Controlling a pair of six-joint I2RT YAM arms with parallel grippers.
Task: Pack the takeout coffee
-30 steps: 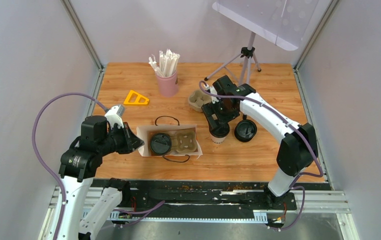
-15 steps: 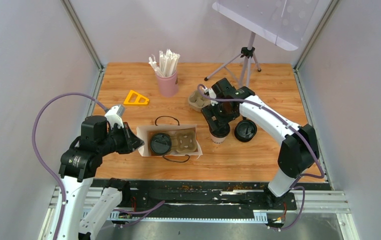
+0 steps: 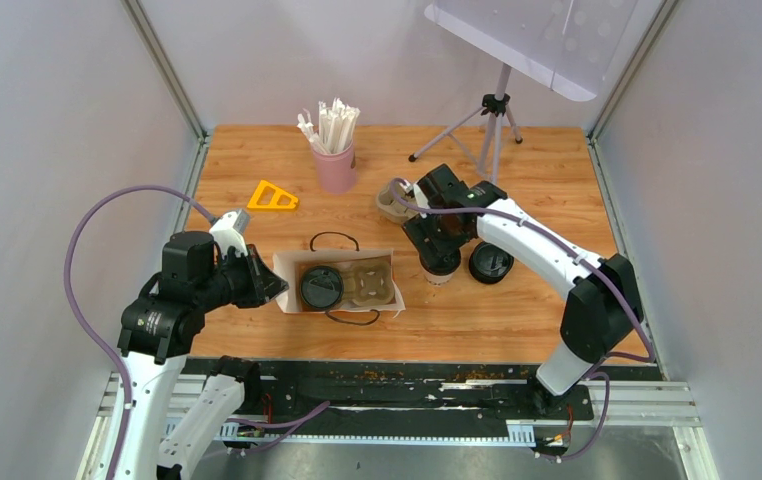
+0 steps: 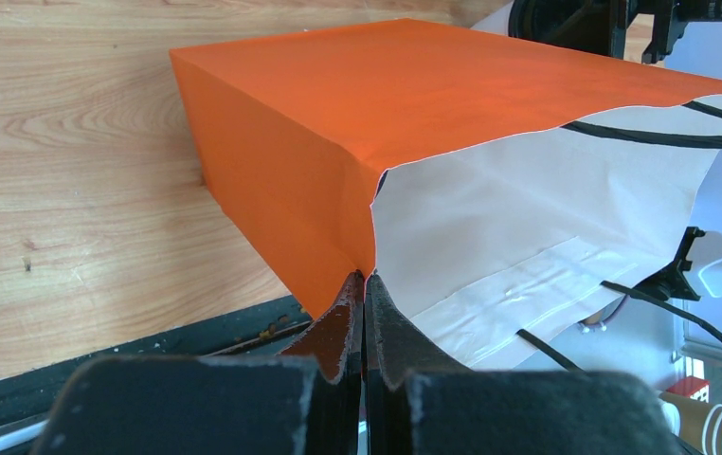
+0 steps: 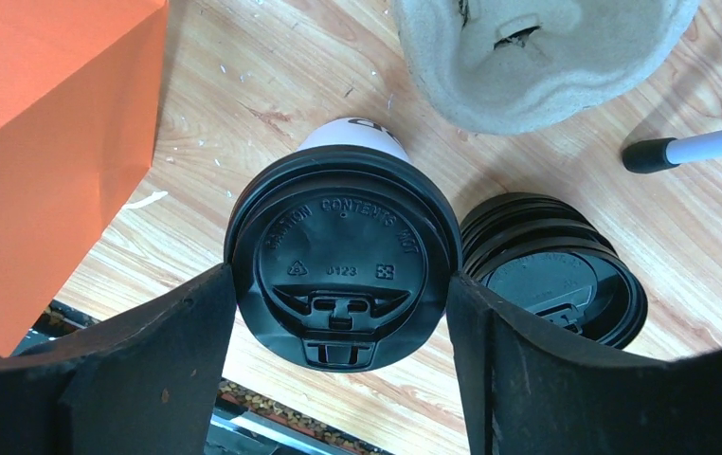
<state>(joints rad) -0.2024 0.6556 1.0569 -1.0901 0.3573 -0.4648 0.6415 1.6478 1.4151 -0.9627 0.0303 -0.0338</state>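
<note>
Worktop (image 3: 537,180) of pale wood, from above. At centre, paper bag (image 3: 285,272) with its mouth open toward the camera. Inside it, pulp carrier (image 3: 369,283) with a black-lidded cup (image 3: 322,287) in its left pocket, the cup's colour hidden under the lid. Left gripper (image 3: 262,282) at the bag's left edge. Right of the bag, whitish cup (image 3: 439,272) upright on the wood, with right gripper (image 3: 437,256) down over it. Just right of that, stack of bare black lids (image 3: 490,262). Further up the frame, second pulp carrier (image 3: 392,200), pink cup of white sticks (image 3: 335,165), yellow triangular piece (image 3: 272,197) and tripod (image 3: 495,115).

Left wrist view: left gripper clenched on the bag's corner fold at lower middle. Orange outer face above, white inner face at right.

Right wrist view: whitish cup at centre with its lid facing the camera and a sliver of white wall above. Gripper fingers (image 5: 196,341) against the lid's rim on both sides, grasping the cup. Stack of bare black lids just beside it at right, second carrier at top, orange bag at upper left.
</note>
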